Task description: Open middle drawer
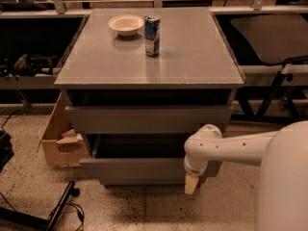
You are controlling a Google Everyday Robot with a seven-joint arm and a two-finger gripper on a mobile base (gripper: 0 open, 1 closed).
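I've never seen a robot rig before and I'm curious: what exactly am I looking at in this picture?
This is one camera's picture, looking down at a grey cabinet. The white shape on the right is a mobile robot's arm. Its gripper points down at the front of the middle drawer, which stands pulled out, dark inside showing. The drawer above is out a little too. On top stand a pale bowl and a drinks can. A cardboard box sits on the floor at the left. Whether the gripper grips anything cannot be told.
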